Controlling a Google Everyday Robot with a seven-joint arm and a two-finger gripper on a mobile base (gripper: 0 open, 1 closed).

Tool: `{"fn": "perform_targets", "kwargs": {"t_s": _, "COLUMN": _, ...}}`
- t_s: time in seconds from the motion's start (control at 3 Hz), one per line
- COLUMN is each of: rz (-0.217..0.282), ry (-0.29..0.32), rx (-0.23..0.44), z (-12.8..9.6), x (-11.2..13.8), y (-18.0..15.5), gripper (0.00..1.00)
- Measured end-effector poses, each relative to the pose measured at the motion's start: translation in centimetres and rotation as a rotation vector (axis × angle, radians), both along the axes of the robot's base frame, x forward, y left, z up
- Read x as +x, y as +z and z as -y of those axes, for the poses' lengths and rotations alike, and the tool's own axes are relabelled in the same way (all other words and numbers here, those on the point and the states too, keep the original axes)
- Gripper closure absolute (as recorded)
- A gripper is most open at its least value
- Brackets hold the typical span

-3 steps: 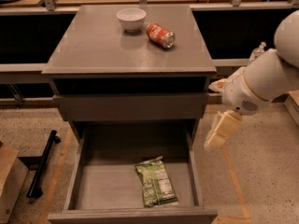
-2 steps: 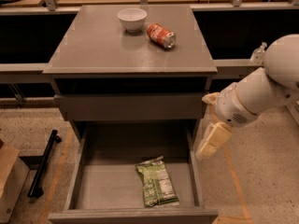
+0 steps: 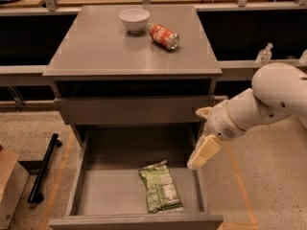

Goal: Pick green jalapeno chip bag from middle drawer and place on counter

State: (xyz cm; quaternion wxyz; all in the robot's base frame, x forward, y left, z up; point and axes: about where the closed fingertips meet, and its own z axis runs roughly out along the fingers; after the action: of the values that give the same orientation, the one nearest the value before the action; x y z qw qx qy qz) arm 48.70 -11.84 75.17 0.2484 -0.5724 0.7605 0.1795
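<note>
The green jalapeno chip bag (image 3: 160, 188) lies flat on the floor of the open middle drawer (image 3: 86, 190), right of centre, with its white label panel facing up. My gripper (image 3: 201, 150) hangs on the white arm over the drawer's right wall, above and to the right of the bag, and holds nothing. The counter (image 3: 91, 47) is the grey slab on top of the cabinet, above the drawers.
A white bowl (image 3: 134, 19) and a red soda can (image 3: 164, 36) lying on its side sit on the counter's far part. A shut drawer panel (image 3: 129, 110) sits above the open drawer. A black bar (image 3: 44, 168) and a cardboard box (image 3: 9, 186) lie on the floor at left.
My gripper and arm have moved left and down, from beside the cabinet's right side to over the open drawer's right wall. The bag has not moved.
</note>
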Motion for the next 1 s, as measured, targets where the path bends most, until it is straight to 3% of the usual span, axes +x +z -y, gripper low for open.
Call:
{"fn": "perform_targets", "kwargs": {"t_s": 0.33, "rz": 0.001, "ry": -0.004, "rx": -0.033, "z": 0.4, "x": -0.2, "y": -0.1, "gripper": 0.00}}
{"fn": "perform_targets", "kwargs": {"t_s": 1.0, "rz": -0.021, "ry": -0.024, "rx": 0.066, "z": -2.2, "x": 1.9, "y": -8.3, "gripper": 0.00}}
